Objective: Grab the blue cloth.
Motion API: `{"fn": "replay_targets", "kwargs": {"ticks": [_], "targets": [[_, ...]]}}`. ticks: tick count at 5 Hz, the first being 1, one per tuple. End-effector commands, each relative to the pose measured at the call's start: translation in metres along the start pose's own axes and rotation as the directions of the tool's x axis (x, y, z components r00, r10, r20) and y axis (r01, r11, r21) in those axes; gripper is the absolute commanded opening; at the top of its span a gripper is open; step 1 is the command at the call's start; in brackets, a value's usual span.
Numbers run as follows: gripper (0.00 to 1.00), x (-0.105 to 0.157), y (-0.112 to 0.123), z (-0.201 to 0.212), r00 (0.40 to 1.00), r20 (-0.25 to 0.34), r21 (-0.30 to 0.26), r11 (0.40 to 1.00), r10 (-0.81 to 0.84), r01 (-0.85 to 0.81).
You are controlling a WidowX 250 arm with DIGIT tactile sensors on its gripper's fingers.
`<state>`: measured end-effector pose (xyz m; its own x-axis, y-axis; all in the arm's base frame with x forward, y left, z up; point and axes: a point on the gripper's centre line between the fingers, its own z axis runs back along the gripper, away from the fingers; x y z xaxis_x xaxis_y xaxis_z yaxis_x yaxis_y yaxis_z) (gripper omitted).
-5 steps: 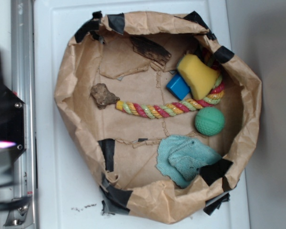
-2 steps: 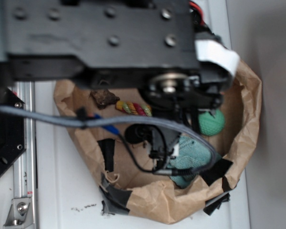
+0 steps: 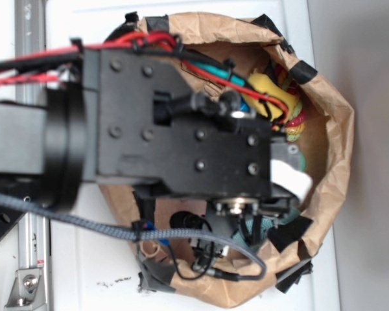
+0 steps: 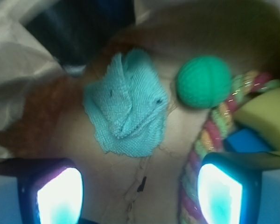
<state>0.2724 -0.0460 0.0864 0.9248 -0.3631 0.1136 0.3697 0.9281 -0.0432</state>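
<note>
The blue cloth [image 4: 126, 107] lies crumpled on the brown paper floor of the bag, in the upper middle of the wrist view. My gripper [image 4: 140, 193] hangs above the bag floor, open, its two glowing fingertips [image 4: 60, 196] wide apart with bare paper between them; the cloth sits ahead of the jaws, apart from both. In the exterior view the black arm [image 3: 175, 129] covers most of the bag, and only a sliver of the cloth [image 3: 264, 228] shows under it.
A green ball [image 4: 204, 81] sits right of the cloth. A multicoloured rope [image 4: 210, 140] runs past the right fingertip, with a blue block [image 4: 245, 140] and yellow sponge [image 4: 263, 112] beyond. The paper bag wall [image 3: 330, 129] rings everything; black tape [image 3: 292, 233] patches its rim.
The arm has swung in over the bag from the left and moved down the frame, now covering the rope, block and most of the cloth in the exterior view.
</note>
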Motion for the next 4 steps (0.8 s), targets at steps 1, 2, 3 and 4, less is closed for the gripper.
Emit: {"fn": "replay_targets", "kwargs": {"ticks": [1, 2, 3, 4], "targets": [[1.0, 0.014, -0.002, -0.015, 0.997, 0.031, 0.017, 0.997, -0.074, 0.073], [1.0, 0.022, 0.003, -0.02, 0.986, 0.1, -0.057, 0.988, -0.135, 0.142], [1.0, 0.027, -0.003, -0.033, 0.976, 0.116, -0.078, 0.978, -0.183, 0.193], [1.0, 0.037, -0.023, -0.048, 0.956, 0.134, -0.145, 0.95, -0.26, 0.278]]}}
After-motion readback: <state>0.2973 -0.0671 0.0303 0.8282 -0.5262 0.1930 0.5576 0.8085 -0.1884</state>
